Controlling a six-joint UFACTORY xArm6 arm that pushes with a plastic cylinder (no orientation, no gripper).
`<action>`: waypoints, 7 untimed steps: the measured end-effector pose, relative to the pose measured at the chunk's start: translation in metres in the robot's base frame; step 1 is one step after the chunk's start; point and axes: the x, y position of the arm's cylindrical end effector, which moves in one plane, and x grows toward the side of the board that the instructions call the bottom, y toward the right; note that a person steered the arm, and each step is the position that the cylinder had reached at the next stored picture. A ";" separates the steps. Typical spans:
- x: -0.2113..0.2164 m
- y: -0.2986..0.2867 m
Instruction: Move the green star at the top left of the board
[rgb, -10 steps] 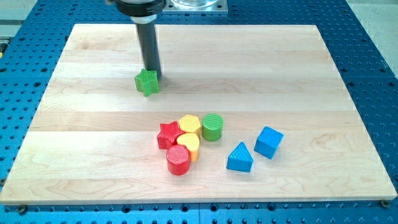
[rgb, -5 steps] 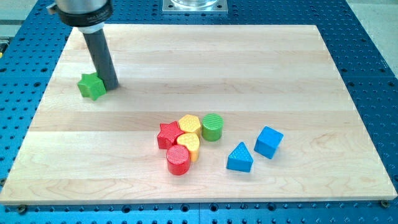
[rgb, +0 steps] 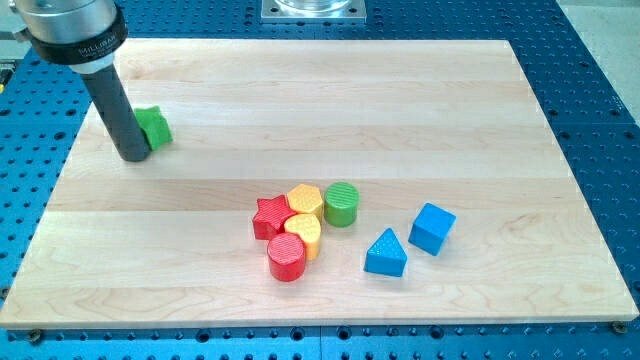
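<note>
My tip (rgb: 133, 156) sits in the frame's upper left, touching the green star (rgb: 155, 127) from its lower-left side; the rod hides part of it. No gripper fitted, nothing held. Contact side suggests a push toward the frame's top.

Bright, even light; soft shadows, sharp focus, perhaps slight glare.
</note>
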 end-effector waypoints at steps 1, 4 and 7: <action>-0.016 0.010; -0.092 0.019; 0.008 0.093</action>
